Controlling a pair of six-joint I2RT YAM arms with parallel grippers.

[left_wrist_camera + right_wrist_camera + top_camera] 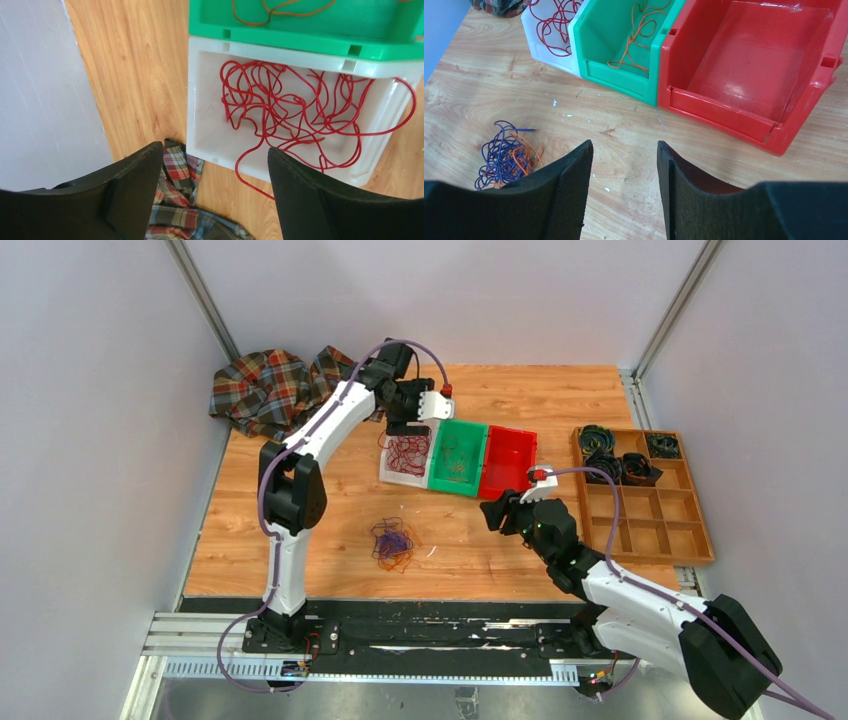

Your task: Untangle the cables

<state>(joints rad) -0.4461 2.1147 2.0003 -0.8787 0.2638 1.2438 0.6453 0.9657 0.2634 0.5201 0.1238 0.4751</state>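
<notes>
A purple and orange cable tangle (pixel 392 543) lies on the wooden table; the right wrist view shows it (pixel 505 156) at lower left. Red cable (pixel 406 453) fills the white bin (pixel 200 100), with one loop (pixel 250 170) hanging over its rim onto the table. Orange cable (pixel 636 37) lies in the green bin (pixel 470 484). The red bin (pixel 508 462) is empty. My left gripper (pixel 405 422) hovers open and empty above the white bin's far edge. My right gripper (pixel 497 512) is open and empty, low over the table in front of the red bin.
A plaid cloth (pixel 275 388) lies at the back left, touching the white bin's corner (pixel 180 200). A wooden compartment tray (pixel 690 520) with black cable coils (pixel 610 455) stands at the right. White walls enclose three sides.
</notes>
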